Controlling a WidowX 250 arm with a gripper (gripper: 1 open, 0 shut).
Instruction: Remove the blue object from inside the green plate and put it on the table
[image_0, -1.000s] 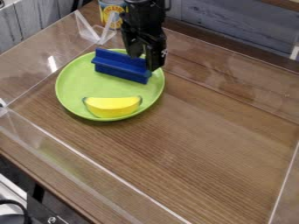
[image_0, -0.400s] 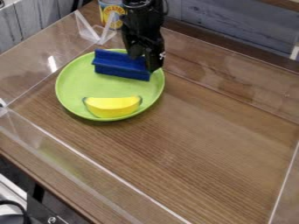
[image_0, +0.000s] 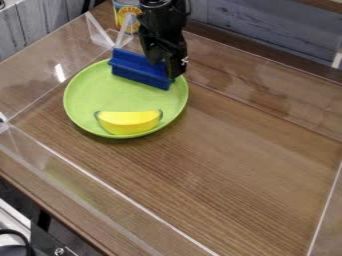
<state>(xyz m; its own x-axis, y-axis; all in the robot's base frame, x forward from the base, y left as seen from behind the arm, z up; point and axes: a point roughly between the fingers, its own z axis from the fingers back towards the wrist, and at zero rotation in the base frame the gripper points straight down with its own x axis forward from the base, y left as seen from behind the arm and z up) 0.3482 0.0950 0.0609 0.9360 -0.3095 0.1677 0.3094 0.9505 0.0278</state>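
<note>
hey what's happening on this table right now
A single robot arm has its end effector lowered, pointing down, over the right end of the blue object, which sits at the back of the green plate. The jaws look closed on the block, so it appears gripped. A yellow banana-like piece lies at the plate's front. The block hasn't reached the table.

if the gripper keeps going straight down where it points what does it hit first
Most likely the green plate: the gripper holds the blue block by its right end, above the plate. Depth is unclear from this single view.
</note>
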